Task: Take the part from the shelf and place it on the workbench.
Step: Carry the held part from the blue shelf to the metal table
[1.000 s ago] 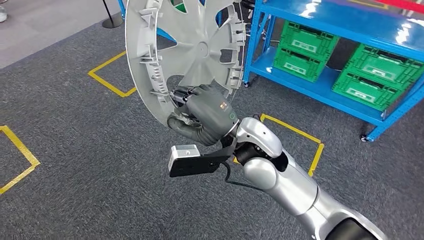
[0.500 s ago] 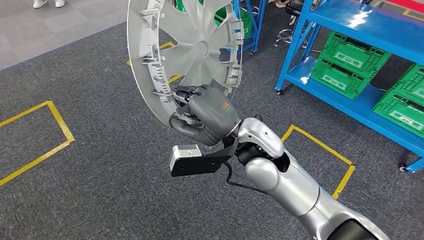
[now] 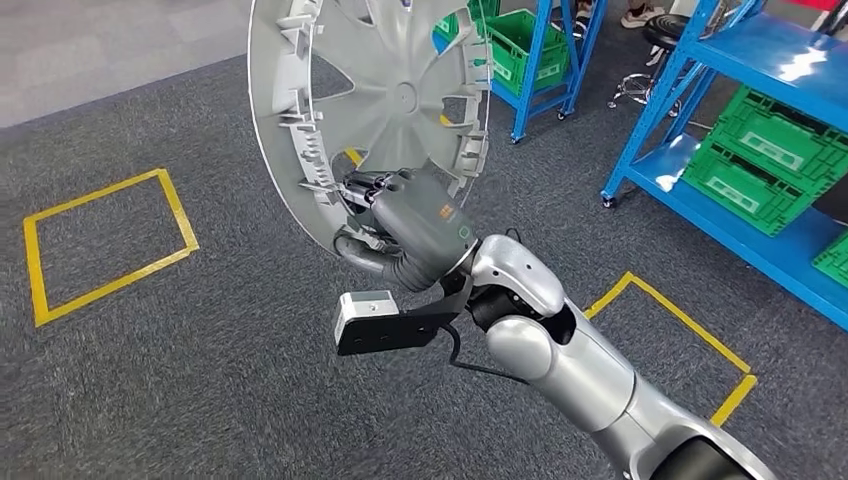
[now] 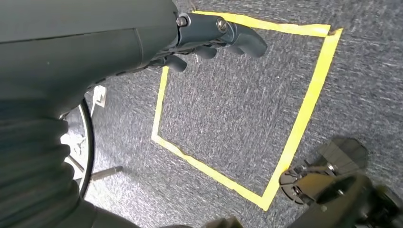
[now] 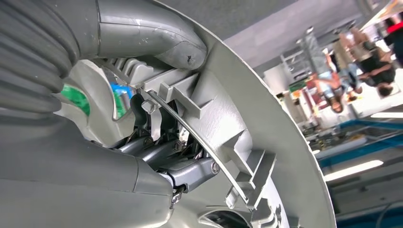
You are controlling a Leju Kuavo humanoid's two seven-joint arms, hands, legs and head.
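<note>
I held the part, a grey wheel cover (image 3: 375, 110), in my right hand (image 3: 415, 235), fingers pinched on its rim. In my right wrist view my thumb (image 5: 147, 35) lay on the inner side of the rim while my darker fingers (image 5: 161, 152) hooked inside, behind a thin wire ring and the moulded clips. The cover (image 5: 266, 142) stood nearly on edge, its disc rising up and away from my hand, so almost all of its weight sat above the grip and none below it.

My left hand (image 4: 209, 40) hung beside me over the grey carpet (image 4: 237, 109), its fingers loosely curled and holding nothing; below it lay a square of yellow tape (image 4: 304, 104). It was well apart from the cover, so the right hand alone carried the load.

Blue shelves (image 3: 760, 90) with green crates (image 3: 765, 160) stood to my right. I had not yet set the cover down, so I judged the carrying to be unfinished. What mattered for the coming placement was that upright disc: to lay it flat I would have to tip its top forward and down, lowering the far rim first while my fingers stayed under the near rim.
</note>
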